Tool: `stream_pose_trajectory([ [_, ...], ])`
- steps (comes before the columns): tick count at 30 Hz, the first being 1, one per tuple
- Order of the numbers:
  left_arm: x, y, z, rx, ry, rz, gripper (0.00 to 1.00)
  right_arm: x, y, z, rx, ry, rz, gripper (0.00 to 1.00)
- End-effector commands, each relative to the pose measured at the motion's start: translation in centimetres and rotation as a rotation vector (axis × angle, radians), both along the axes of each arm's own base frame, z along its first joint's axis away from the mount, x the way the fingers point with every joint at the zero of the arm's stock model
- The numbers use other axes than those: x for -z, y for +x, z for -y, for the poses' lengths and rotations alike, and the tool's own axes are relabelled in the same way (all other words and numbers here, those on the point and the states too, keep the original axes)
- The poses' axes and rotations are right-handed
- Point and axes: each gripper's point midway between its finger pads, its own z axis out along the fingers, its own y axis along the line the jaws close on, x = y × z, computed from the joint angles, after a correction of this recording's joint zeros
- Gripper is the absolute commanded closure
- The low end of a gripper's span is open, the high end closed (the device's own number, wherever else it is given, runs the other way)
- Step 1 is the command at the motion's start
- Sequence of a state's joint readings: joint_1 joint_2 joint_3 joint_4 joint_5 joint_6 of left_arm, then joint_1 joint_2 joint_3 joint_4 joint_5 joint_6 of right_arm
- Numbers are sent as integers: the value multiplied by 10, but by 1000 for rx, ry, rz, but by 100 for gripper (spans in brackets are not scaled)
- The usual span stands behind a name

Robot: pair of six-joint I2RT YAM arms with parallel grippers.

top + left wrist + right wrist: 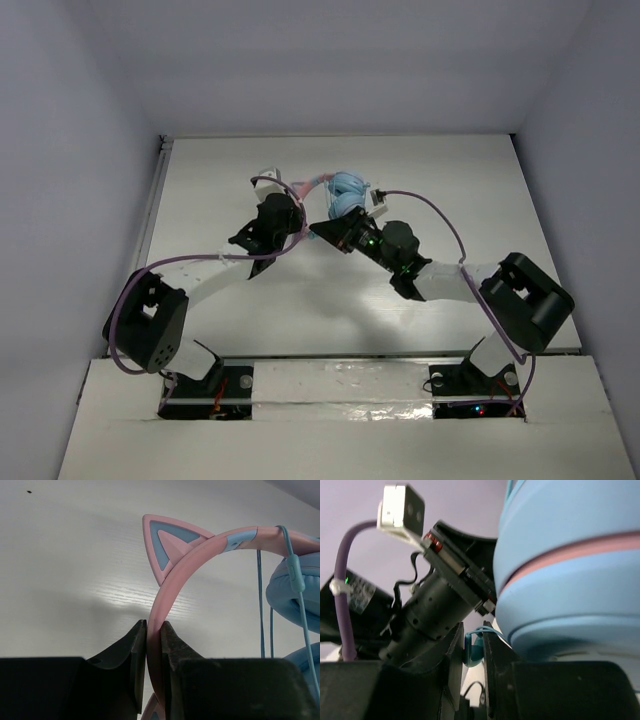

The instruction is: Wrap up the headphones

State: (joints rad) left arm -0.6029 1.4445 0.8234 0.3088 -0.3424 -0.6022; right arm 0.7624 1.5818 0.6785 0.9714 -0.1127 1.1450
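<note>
Now: both grippers clamped on the headphones (pixel 348 192)

The headphones are sitting at the far middle of the table (pixel 480 180), between the 2 grippers; whether they are resting on the surface or hanging just above it, I cannot tell.

The left gripper (pixel 153 627) is standing almost closed, its fingers (pixel 135 650) pinching the thin pink headband (pixel 185 565) edge-on, with only the band's thickness between them; the band is rising out of the grip and arching over to the right; a pink cat ear (pixel 167 542) with a blue inner panel is sticking up from it just above the fingertips. At the right edge of that view, 2 light-blue ear cups (pixel 285 605) are showing one above the other; the thin light-blue cable (pixel 260 605) is running down in front of them, 1 strand carrying a small inline pod (pixel 296 572).

The right gripper (pixel 472 635) is nearly closed as well, nipping a small teal-blue bit between its fingers; it looks like part of the cable, though plug or loop I cannot tell; an ear cup is filling the right of its view, just beside the right finger.

From above, the 2 grippers are meeting near each other, the left coming in from the left and the right from the right, just on the near side of the cups; a purple robot cable (pixel 440 215) is arching over the right arm.
</note>
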Motion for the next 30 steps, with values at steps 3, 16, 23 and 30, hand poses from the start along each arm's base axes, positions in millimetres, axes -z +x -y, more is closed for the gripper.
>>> stream_pose_trajectory([
  [3,-17,-4,18,42,-75,48,100,-42,30,9,176,90,-8,83],
  [16,7,0,29,57,-38,-15,100,-27,46,18,283,30,-137,34],
  [23,13,0,36,93,-30,-36,100,-23,56,20,331,-12,-144,35],
  [30,11,1,39,109,-18,-33,100,-47,60,46,442,-49,-69,43],
])
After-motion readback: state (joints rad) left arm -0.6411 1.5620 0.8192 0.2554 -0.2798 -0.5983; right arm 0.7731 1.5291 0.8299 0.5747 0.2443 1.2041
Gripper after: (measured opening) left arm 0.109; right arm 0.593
